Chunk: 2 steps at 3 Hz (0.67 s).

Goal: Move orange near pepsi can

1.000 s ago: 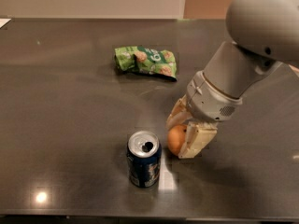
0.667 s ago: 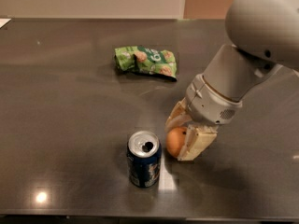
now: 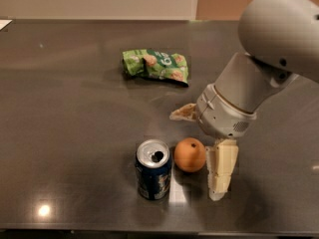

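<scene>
Nearest the front edge of the counter [image 3: 70, 113], the can [image 3: 153, 169] stands upright, and the orange [image 3: 190, 155] sits just to its right, very close, perhaps not quite touching. The claw [image 3: 196, 153] is open, its fingers spread wide around the orange: one just beside the fruit's right side, the other behind it. Farther back lies a green bag [image 3: 156, 64]. The likely risk is a finger brushing the round orange as the arm lifts, rolling it away or nudging the can.
</scene>
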Each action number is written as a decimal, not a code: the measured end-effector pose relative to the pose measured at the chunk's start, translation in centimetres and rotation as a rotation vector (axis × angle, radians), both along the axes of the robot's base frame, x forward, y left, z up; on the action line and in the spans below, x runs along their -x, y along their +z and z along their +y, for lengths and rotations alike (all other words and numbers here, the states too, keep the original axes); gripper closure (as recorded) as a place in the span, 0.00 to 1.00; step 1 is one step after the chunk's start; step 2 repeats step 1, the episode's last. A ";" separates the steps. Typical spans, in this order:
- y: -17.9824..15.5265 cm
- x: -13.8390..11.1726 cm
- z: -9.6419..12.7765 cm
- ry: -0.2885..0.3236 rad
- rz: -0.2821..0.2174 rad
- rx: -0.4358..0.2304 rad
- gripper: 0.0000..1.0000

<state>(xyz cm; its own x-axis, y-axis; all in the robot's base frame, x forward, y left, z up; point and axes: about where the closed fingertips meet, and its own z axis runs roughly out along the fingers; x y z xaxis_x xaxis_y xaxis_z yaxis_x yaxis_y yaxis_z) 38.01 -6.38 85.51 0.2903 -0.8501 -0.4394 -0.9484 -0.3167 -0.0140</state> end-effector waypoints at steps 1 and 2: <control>0.0 0.0 0.0 0.000 0.000 0.000 0.00; 0.0 0.0 0.0 0.000 0.000 0.000 0.00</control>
